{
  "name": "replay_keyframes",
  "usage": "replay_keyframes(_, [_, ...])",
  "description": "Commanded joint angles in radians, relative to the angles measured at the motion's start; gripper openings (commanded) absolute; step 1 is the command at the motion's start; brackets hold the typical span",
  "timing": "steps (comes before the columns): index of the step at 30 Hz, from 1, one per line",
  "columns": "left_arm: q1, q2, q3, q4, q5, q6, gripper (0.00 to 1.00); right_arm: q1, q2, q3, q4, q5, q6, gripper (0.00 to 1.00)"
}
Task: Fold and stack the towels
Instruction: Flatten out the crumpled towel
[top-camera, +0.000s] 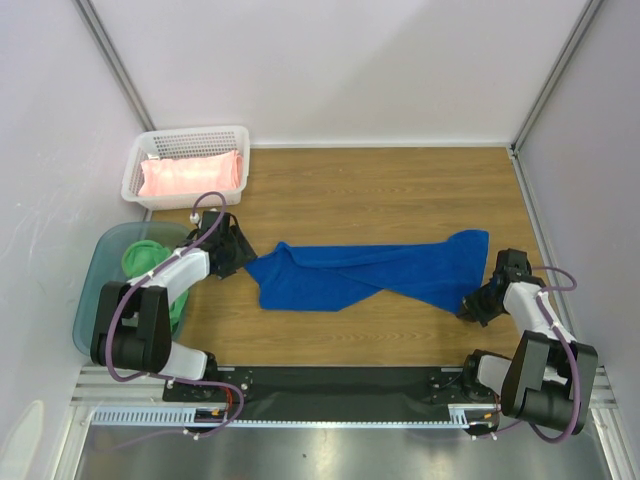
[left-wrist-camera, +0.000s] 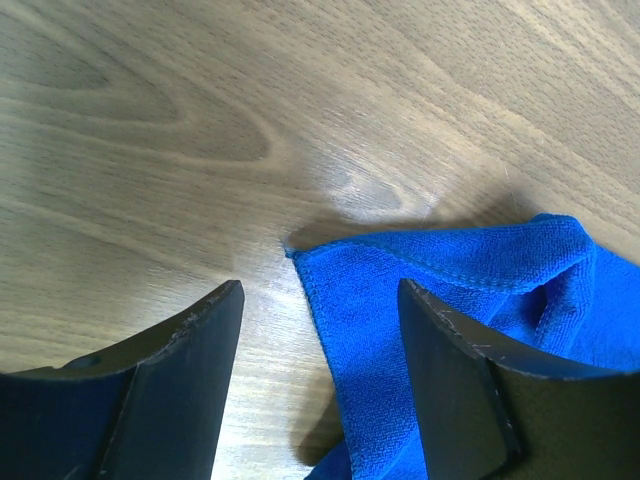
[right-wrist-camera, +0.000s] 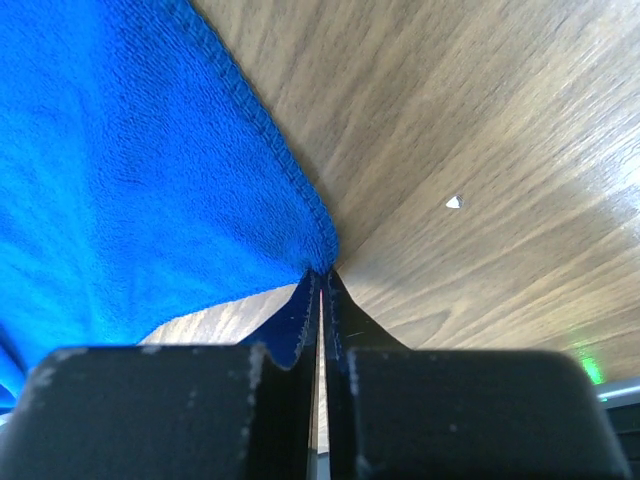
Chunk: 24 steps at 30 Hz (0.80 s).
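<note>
Where the blue towel lies: the blue towel (top-camera: 370, 272) stretches in a long, rumpled band across the middle of the wooden surface (top-camera: 400, 185), from the left arm's side to the right arm's side. It is partly doubled over itself, with a diagonal crease.
Left end of the towel: a bunched corner lies flat on the wood, just beside the left end effector.
Left end effector: the left end effector (top-camera: 232, 252) is low over the surface with its two dark fingers (left-wrist-camera: 170, 380) spread apart. In the left wrist view the towel's stitched corner lies loose in the gap between them, closer to the finger on the right of that view. Whether that finger touches the cloth cannot be told.
Right end of the towel: this end is wider, and its near corner is drawn to a point at the right end effector.
Right end effector: the right end effector (top-camera: 478, 305) is closed tight, with the towel's hem pinched between its fingers (right-wrist-camera: 290, 330). In the right wrist view the cloth fans away to the upper left.
Basket: a white slatted basket (top-camera: 185, 140) sits at the far left corner of the surface and holds a folded pink towel (top-camera: 192, 175).
Bin: a translucent blue-grey bin (top-camera: 95, 290) sits off the left edge, beside the left arm. A crumpled green towel (top-camera: 143, 258) lies inside, partly hidden by the arm.
</note>
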Motion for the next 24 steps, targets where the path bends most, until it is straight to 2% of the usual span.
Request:
replay_keyframes(1, [0.008,0.003,-0.01,0.007,-0.021,-0.022,0.69,0.0,-0.008,0.027,0.012,0.024,-0.003,0.0])
replay_keyframes(12, [0.008,0.006,-0.013,0.01,-0.018,-0.019,0.64,0.003,-0.124,0.188,-0.058,0.05,0.008,0.0])
replay_keyframes(22, [0.006,0.023,-0.007,0.013,0.012,0.002,0.62,0.006,-0.092,0.215,-0.026,0.018,0.025,0.0])
replay_keyframes(24, [0.006,0.049,-0.007,0.033,0.028,0.014,0.59,0.007,-0.088,0.226,-0.025,0.021,0.025,0.0])
